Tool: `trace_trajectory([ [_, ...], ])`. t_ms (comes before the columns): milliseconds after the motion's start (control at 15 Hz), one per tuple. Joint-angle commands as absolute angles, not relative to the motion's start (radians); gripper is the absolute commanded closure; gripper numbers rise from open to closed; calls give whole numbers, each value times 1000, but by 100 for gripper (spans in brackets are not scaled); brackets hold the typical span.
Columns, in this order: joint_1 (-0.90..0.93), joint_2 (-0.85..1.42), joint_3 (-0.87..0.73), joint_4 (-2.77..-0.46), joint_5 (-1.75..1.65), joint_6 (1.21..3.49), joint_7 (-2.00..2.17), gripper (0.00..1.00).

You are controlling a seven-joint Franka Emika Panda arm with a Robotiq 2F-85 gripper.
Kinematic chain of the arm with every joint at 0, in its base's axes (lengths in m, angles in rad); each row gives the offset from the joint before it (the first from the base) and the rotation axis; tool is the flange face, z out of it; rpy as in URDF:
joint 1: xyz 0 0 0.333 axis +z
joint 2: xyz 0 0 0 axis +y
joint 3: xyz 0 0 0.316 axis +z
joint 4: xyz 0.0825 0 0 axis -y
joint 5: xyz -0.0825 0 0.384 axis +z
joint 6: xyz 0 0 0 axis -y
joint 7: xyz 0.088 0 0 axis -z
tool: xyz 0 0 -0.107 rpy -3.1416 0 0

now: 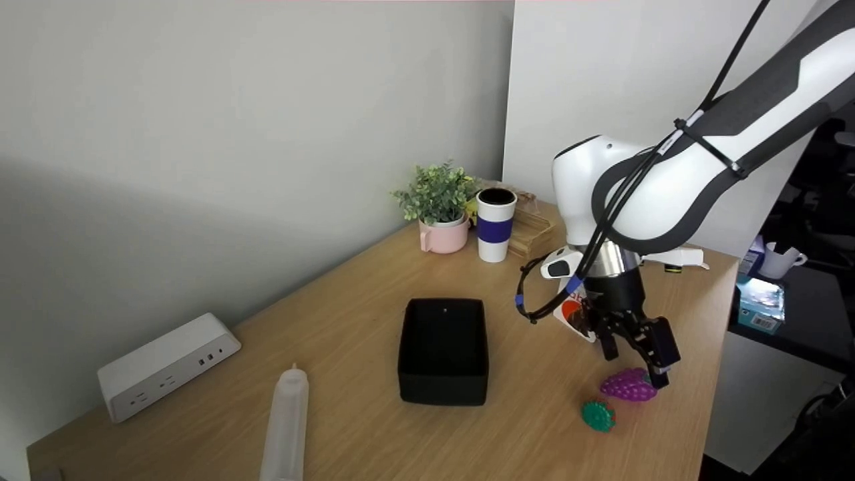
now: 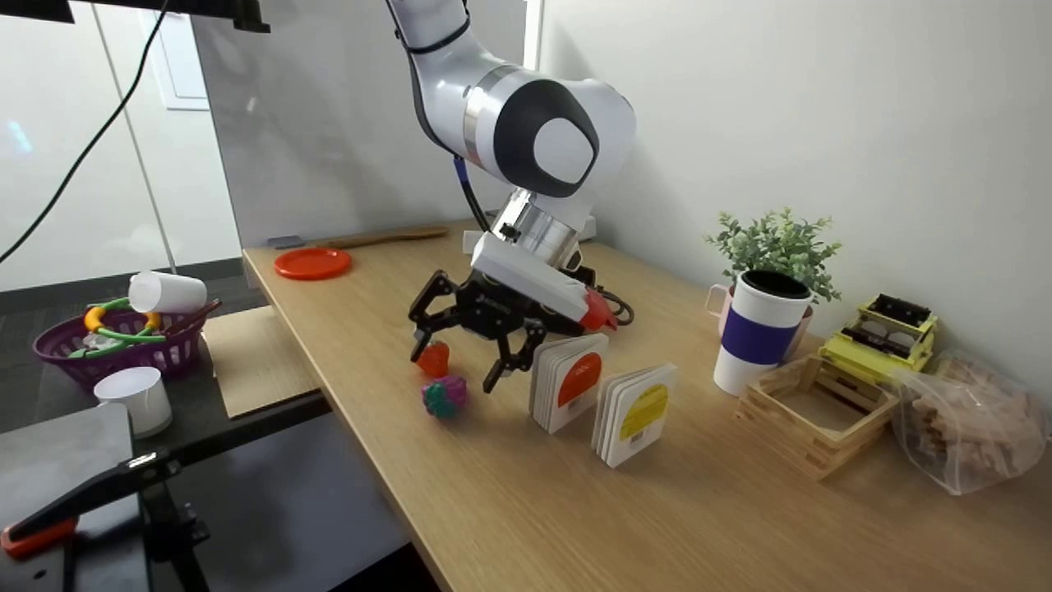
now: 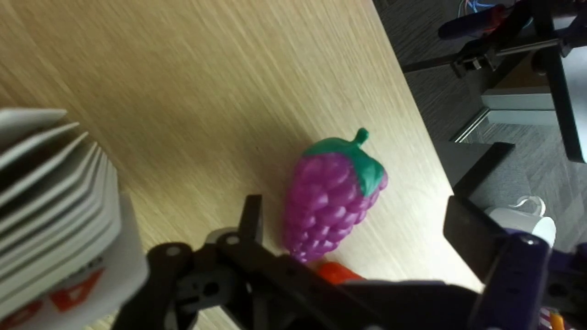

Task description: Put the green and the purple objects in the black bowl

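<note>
Here, arm (image 1: 674, 207) bent downward, claw (image 2: 454, 370) spread above purple berry (image 3: 325, 199)

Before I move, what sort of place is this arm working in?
Likely an office or lab workspace, though a home study isn't ruled out: a wooden desk along a plain wall, a white multi-outlet power strip, and what looks like grey carpet below.

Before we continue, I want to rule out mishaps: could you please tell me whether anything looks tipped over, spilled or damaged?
In an exterior view, a white cylindrical cup lies on its side atop a purple slotted basket; it looks tipped, since the white mug nearby stands upright. I see no spill or damage.
</note>
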State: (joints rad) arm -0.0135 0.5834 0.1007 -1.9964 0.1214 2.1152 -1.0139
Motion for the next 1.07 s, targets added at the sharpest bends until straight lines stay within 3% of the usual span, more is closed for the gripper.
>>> trace_trajectory([
  [0, -31, 605, 117, -1951, 104, 2073, -990, 0],
  [1000, -11, 812, 131, -1664, 80, 1812, -955, 0],
])
